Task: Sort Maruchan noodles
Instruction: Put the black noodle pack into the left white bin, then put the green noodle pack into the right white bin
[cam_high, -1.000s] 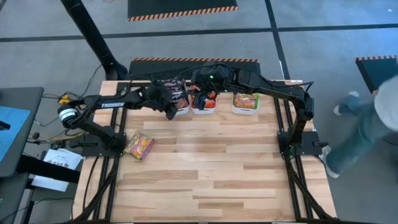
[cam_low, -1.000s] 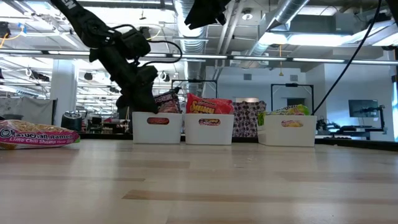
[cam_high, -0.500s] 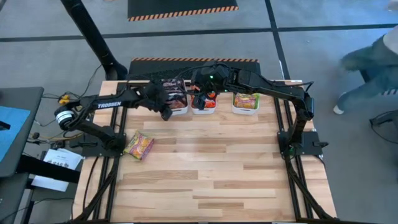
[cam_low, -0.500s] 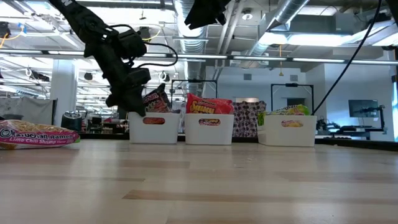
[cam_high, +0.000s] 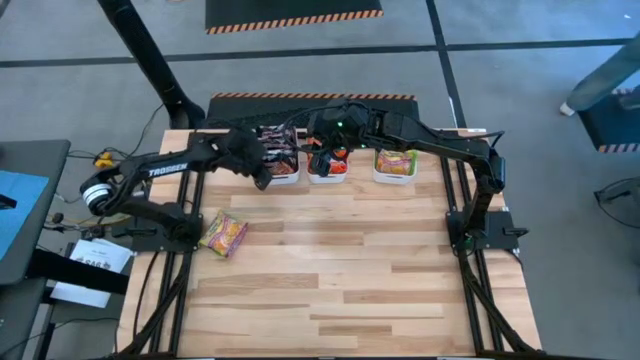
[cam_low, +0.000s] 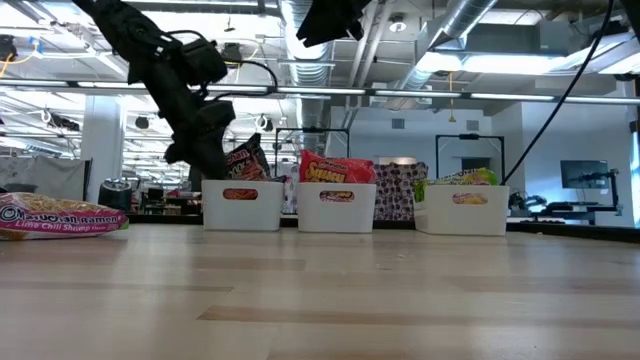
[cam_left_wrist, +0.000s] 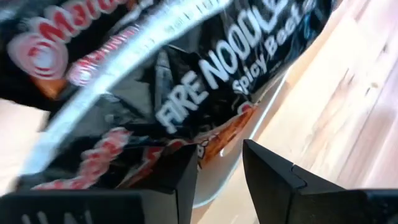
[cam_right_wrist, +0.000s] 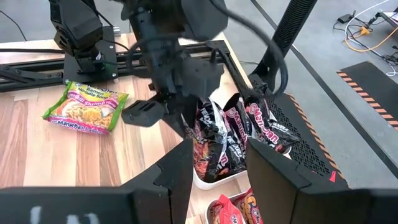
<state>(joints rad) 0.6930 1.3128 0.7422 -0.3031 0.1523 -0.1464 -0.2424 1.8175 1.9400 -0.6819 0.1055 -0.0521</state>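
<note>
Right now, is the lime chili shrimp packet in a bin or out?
Out. The lime chili shrimp packet lies flat on the table, apart from the three bins.

3 white bins in a row on wood table (cam_low: 320, 300): left bin (cam_low: 242, 204) w/ dark packets (cam_low: 246, 160), mid bin (cam_low: 336, 207) w/ red packets (cam_low: 336, 169), right bin (cam_low: 462, 210) w/ green packets (cam_low: 460, 178). Left gripper (cam_low: 205, 158) just beside dark packets. Lime chili shrimp packet (cam_low: 62, 216) flat, far left.

Even, bright overhead light fills the high view, with soft shadows under the arms. In the low view, ceiling lamps (cam_low: 470, 62) glare at upper right. The left wrist view is smeared by blur (lettering still readable).
</note>
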